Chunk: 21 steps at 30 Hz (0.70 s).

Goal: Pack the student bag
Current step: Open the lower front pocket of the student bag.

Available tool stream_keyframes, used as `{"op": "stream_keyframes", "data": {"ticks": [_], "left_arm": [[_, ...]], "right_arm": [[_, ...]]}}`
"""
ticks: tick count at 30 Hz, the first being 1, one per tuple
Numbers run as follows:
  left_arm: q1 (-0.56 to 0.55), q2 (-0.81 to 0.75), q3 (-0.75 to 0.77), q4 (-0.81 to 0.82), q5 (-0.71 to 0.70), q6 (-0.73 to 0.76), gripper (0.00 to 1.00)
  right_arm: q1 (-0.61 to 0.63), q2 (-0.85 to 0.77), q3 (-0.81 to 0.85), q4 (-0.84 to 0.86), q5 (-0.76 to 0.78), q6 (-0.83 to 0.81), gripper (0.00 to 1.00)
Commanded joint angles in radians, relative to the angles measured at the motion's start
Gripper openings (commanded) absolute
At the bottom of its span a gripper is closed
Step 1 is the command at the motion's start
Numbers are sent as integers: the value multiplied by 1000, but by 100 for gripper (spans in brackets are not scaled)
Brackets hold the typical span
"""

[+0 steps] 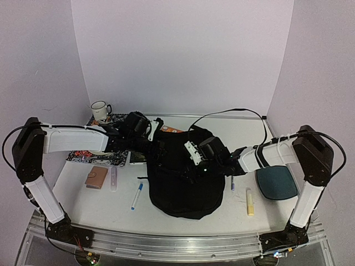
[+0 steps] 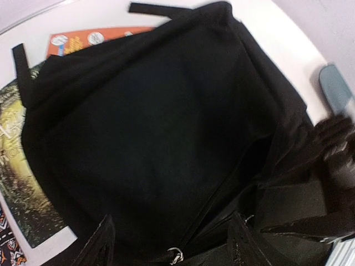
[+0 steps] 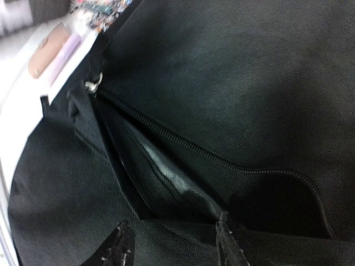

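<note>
Both sets of jaws hang over the mouth of the large soft black fabric backpack [image 1: 183, 185], which lies flat in the middle of the white counter [image 1: 100, 213], between the two arms.

Packing looks barely begun. The zip opening [image 3: 166, 177] is parted enough to show grey lining, and nothing can be seen inside it. The loose things lie out on the counter:
- a pink-brown wallet [image 1: 96, 177] and a pale lilac tube [image 1: 113, 180] just beside it, left of the bag
- a blue-and-white pen [image 1: 136, 195] near the bag's left edge
- a second small pen [image 1: 232, 183] and a yellow stick [image 1: 250, 202] to the right of the bag
- an orange booklet [image 1: 172, 129] and a gold-green covered book [image 2: 16, 166], both partly under the bag's far side

A dark teal rounded pad [image 1: 276, 183] and a white mug [image 1: 101, 111] sit apart from these.

The left jaws are spread wide and released, gripping nothing. The small metal zip pull [image 2: 176, 256] lies in the gap between them, and I cannot tell whether either tip touches the cloth. The right jaws are about half spread above the lower lip of the opening. Flat black fabric fills their gap with no fold pinched, so I judge them released too, though contact is unclear.
</note>
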Motion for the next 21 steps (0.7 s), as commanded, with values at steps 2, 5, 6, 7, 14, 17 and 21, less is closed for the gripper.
{"op": "stream_keyframes", "data": {"ticks": [2,5,6,7,14,17,21], "left_arm": [[-39,65,66,2,-21,99,71],[-48,85,52,2,-38,101,71],[-53,90,46,2,-54,100,71],[-60,94,38,2,-69,100,71],[-101,81,-42,51,-145,86,71],[-106,65,-85,87,-146,71,70],[-120,53,-134,131,-146,59,69]], "right_arm": [[2,-52,-18,20,70,230,57],[0,-55,-18,-16,125,375,63],[0,-53,-16,-32,142,419,65],[-1,-50,-15,-45,155,459,66],[-2,-1,21,-66,218,649,69],[-2,25,57,-80,258,700,68],[-2,65,104,-85,286,741,66]]}}
